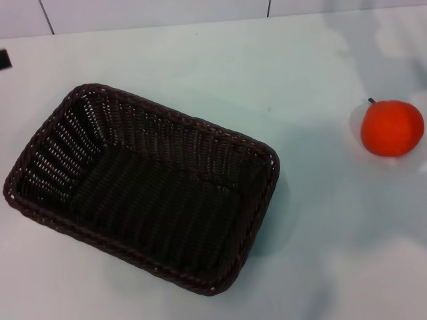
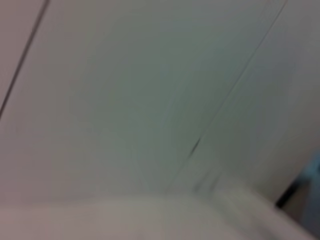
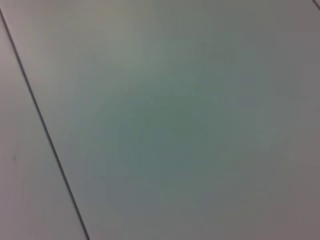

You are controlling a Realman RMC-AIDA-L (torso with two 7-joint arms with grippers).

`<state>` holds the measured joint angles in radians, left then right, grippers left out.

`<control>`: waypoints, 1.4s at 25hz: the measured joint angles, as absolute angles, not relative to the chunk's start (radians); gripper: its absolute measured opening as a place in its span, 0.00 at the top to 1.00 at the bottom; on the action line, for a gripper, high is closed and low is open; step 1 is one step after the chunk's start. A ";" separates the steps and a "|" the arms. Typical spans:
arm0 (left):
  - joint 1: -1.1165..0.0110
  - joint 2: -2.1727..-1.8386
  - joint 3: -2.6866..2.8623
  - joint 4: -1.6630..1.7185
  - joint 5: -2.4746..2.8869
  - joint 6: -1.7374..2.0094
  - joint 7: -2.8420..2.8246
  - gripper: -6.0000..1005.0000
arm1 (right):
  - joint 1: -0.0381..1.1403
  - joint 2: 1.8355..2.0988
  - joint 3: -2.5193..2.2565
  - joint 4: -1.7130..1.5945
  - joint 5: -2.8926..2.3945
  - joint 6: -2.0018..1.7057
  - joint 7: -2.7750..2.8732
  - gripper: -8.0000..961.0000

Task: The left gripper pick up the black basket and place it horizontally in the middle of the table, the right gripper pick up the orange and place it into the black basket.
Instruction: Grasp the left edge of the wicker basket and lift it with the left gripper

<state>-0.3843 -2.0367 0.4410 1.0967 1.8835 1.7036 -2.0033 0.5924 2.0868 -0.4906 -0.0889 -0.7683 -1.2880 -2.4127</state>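
The black basket (image 1: 143, 183) is a large dark woven wicker basket lying empty on the left half of the table (image 1: 220, 73), turned at a slant. The orange (image 1: 391, 128) is small, round and bright orange-red with a dark stem, and sits on the table at the right, well apart from the basket. Neither gripper shows in the head view. The left wrist view and the right wrist view show mostly pale flat panels with thin dark seams, with no fingers, basket or orange in them.
A small dark object (image 1: 5, 59) sits at the left edge of the table. A pale wall with thin dark seams (image 1: 45, 16) runs behind the table's far edge.
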 joint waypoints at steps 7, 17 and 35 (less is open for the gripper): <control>-0.471 -2.028 0.580 1.312 2.212 1.729 -2.318 0.12 | 0.594 2.088 -0.489 -0.089 -0.765 -1.259 -2.413 0.24; -0.587 -2.067 0.728 1.320 2.528 1.699 -2.421 0.12 | 0.594 2.088 -0.482 -0.089 -0.764 -1.247 -2.412 0.24; -0.642 -2.127 0.838 1.300 2.741 1.665 -2.451 0.21 | 0.586 2.088 -0.469 -0.089 -0.764 -1.211 -2.400 0.24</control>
